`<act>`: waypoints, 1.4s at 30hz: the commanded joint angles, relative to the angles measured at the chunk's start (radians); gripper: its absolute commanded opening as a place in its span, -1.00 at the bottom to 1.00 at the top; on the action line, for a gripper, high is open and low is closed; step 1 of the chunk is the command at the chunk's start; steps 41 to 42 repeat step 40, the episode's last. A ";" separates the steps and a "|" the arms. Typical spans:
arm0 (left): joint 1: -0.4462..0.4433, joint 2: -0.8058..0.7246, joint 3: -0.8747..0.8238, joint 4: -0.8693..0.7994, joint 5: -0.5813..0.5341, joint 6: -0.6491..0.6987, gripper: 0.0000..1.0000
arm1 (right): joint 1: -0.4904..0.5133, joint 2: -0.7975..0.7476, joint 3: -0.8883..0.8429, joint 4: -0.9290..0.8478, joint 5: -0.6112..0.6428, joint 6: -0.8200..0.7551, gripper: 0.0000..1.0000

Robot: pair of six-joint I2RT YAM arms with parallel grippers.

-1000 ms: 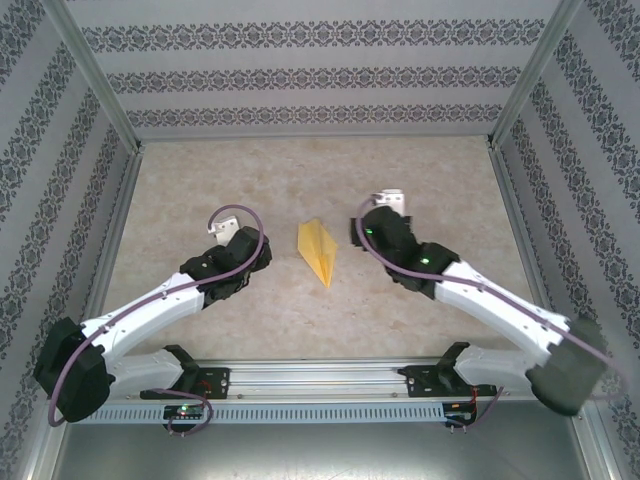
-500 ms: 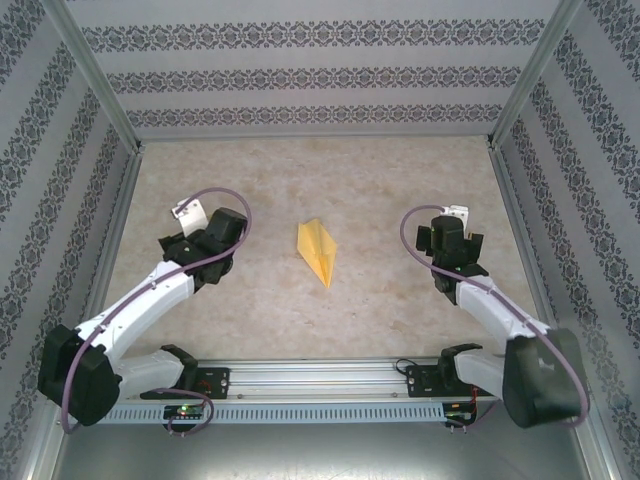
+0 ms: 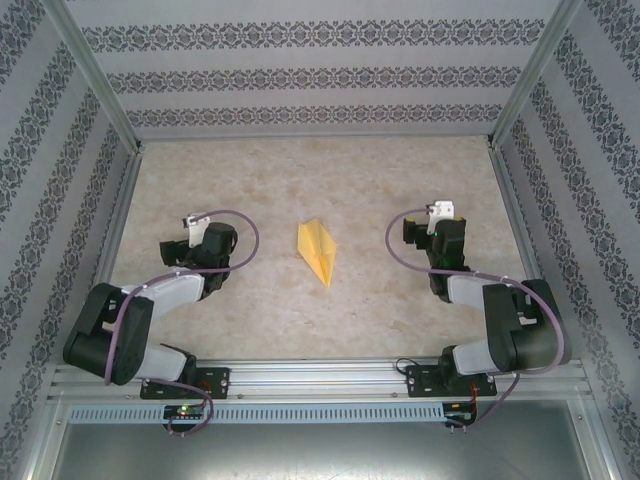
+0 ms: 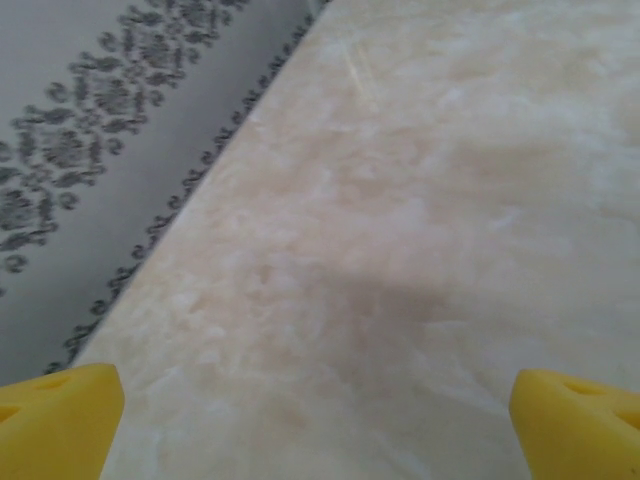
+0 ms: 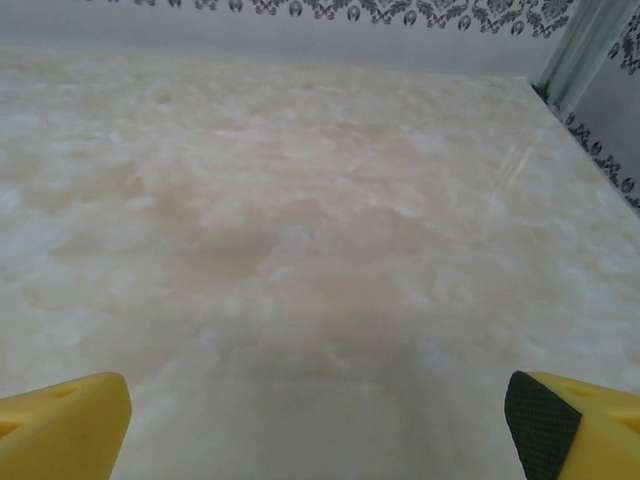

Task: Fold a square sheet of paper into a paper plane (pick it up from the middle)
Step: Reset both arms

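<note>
The square sheet of paper lies folded as a yellow-orange paper plane (image 3: 318,252) in the middle of the table, its nose toward the near edge. Neither gripper touches it. My left gripper (image 3: 196,232) sits well to its left with the arm folded back. In the left wrist view the left gripper (image 4: 318,422) is open, with bare table between its yellow fingertips (image 4: 60,420). My right gripper (image 3: 432,222) sits well to the plane's right. The right wrist view shows the right gripper (image 5: 315,425) open too, its fingertips (image 5: 62,422) wide apart over bare table.
The beige marbled table (image 3: 320,170) is boxed in by patterned walls (image 3: 320,75) at the back and both sides, with metal posts (image 3: 530,70) at the far corners. An aluminium rail (image 3: 320,380) holding both arm bases runs along the near edge.
Both arms have drawn back from beside the plane and folded toward their own sides. Both grippers have opened wider. The plane has not moved.
</note>
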 commanded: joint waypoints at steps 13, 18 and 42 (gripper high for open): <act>0.151 0.093 -0.130 0.626 0.492 0.212 1.00 | -0.017 0.065 0.034 0.099 0.051 0.037 0.95; 0.216 0.174 -0.159 0.747 0.602 0.175 1.00 | -0.018 0.071 0.030 0.117 0.051 0.035 0.95; 0.253 0.158 -0.101 0.610 0.655 0.145 1.00 | -0.017 0.068 0.033 0.109 0.050 0.037 0.96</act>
